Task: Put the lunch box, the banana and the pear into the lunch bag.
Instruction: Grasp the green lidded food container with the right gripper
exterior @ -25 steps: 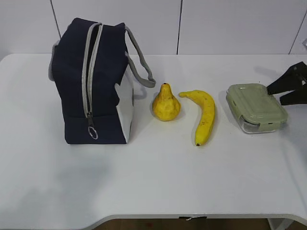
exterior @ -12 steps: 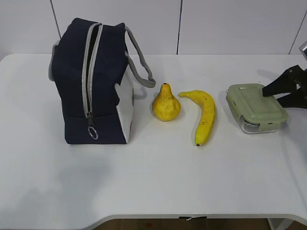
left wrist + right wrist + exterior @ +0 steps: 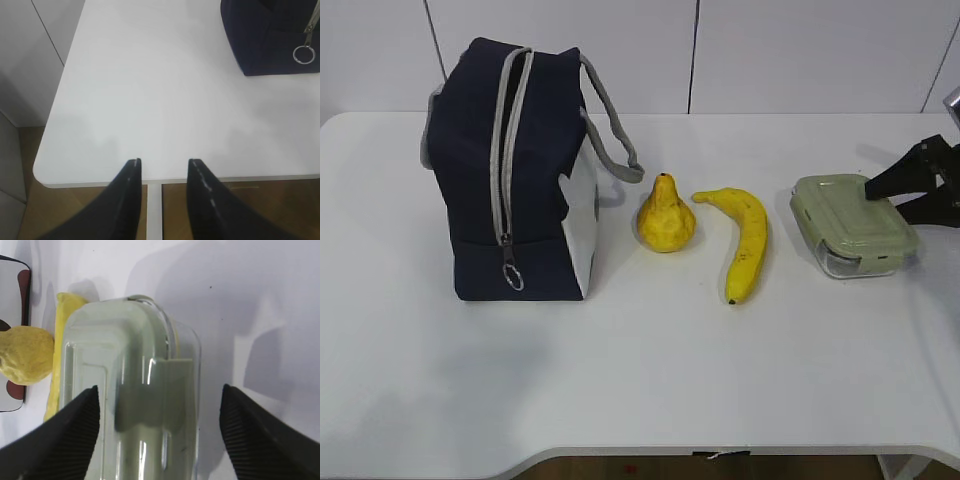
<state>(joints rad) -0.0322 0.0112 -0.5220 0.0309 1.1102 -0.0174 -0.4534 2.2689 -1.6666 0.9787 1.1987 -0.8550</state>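
Hovering wide open, right gripper (image 3: 159, 405) straddles the lunch box (image 3: 132, 390) lid; left gripper (image 3: 162, 167) hangs parted, empty.

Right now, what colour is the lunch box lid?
Pale sage green on the lunch box; clearest in the exterior view.

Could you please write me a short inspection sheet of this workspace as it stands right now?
Surface: white table, bare apart from the job's things.
Lunch bag: navy, upright at the left, zipper strip down its front with the ring pull at the bottom.
Pear: upright, right of the bag.
Banana: lying between pear and lunch box.
Lunch box: green lid on, at the right.
Clutter: nothing seen.
Left pincer: open, over the table's edge, holding nothing.
Right pincer: open, fingers either side of the lunch box, not yet closed.
Cables: nothing seen.
Surroundings: white panelled wall behind.
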